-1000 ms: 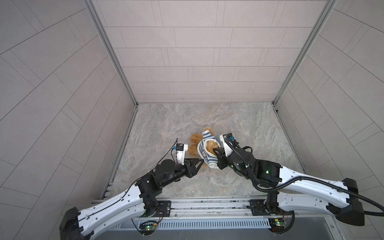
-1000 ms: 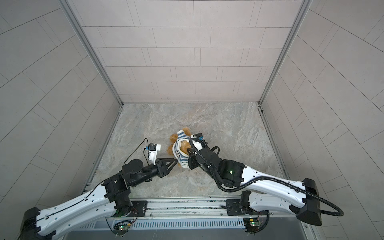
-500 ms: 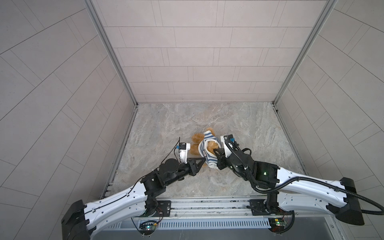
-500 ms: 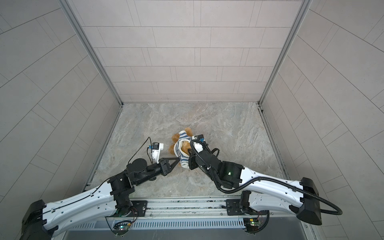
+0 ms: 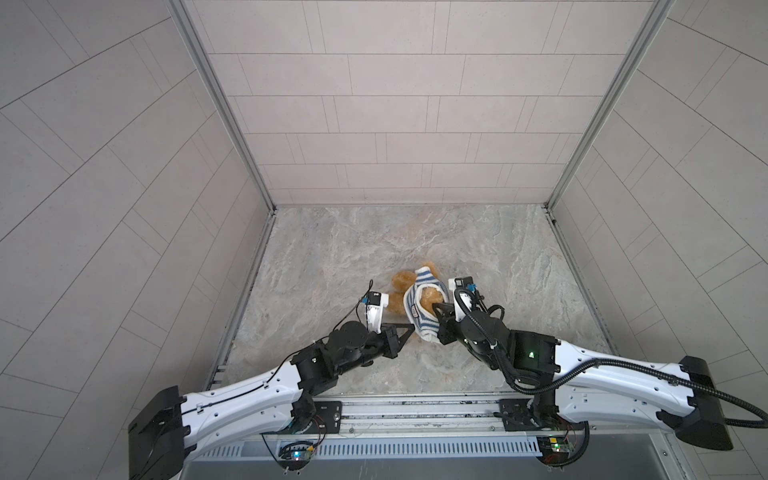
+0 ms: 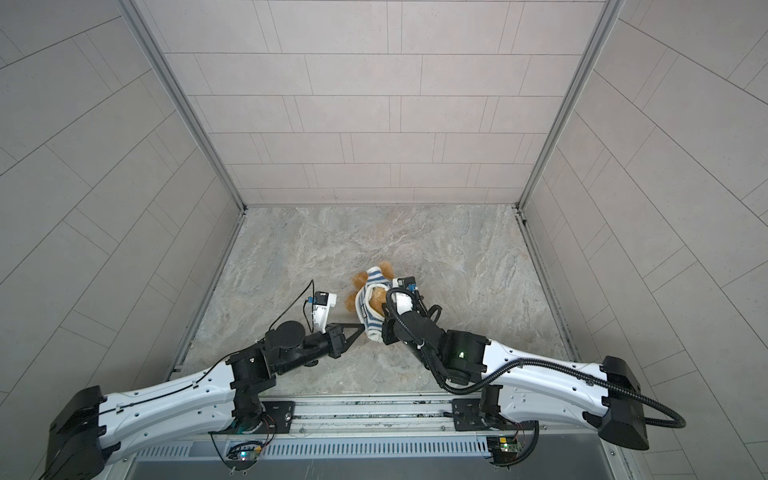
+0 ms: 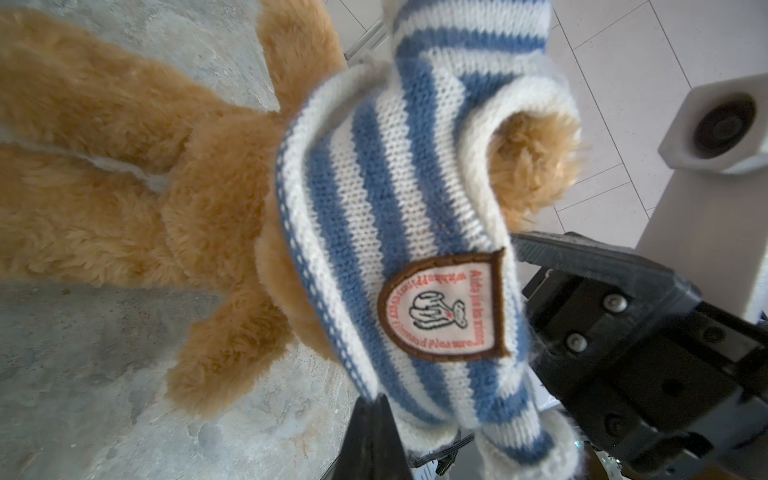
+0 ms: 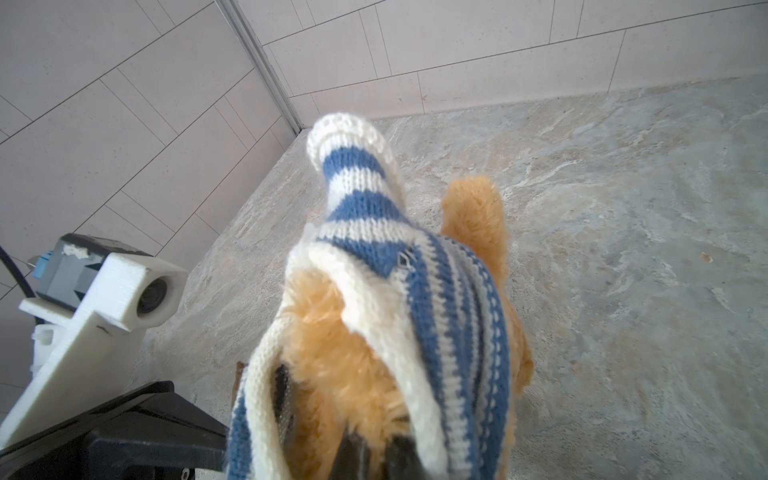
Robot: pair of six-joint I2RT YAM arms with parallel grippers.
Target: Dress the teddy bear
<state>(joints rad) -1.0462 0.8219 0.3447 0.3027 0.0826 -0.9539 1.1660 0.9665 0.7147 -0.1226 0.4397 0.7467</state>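
Observation:
The teddy bear lies on the stone floor, golden-brown, its legs bare. The blue-and-white striped shirt with its badge is bunched over its upper body, and fur shows through the neck opening. My left gripper is shut, its tips pinched on the shirt's lower hem. On the other side of the bear, my right gripper reaches into the shirt's opening and is shut on the bear's fur. The bear's face is hidden.
Tiled walls close in the floor on the left, back and right. A metal rail runs along the front edge under both arms. The two wrist cameras stand close to the bear on either side.
My left gripper has moved forward to the shirt's hem and closed on it. The right gripper and the bear have shifted a little to the right and toward the front.

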